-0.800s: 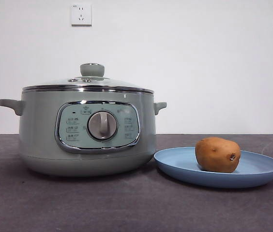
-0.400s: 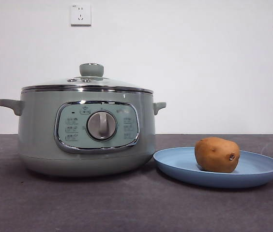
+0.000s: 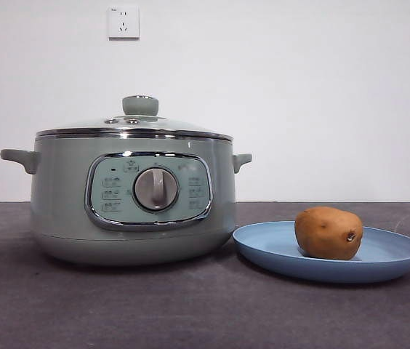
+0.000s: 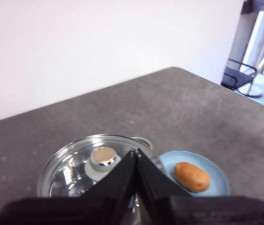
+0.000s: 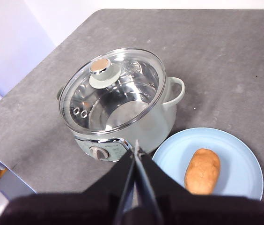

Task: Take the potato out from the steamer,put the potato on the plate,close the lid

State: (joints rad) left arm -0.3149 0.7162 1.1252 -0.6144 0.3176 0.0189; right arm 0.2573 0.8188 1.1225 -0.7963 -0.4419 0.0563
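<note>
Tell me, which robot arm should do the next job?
Neither, probably: the potato lies on the plate and the lid sits on the steamer. The left tool and right tool hang shut above.

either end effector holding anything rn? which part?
Nothing held. Both end effectors, left and right, are shut and empty above the table; potato lies on the plate.

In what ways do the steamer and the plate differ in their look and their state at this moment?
The steamer is tall and pale green, while the plate is low, shallow and light blue. The steamer is closed by its glass lid and looks empty through it, while the plate is open and carries the potato. The steamer has side handles and a silver dial; the plate is plain. Both are round and stand side by side on the grey table.
</note>
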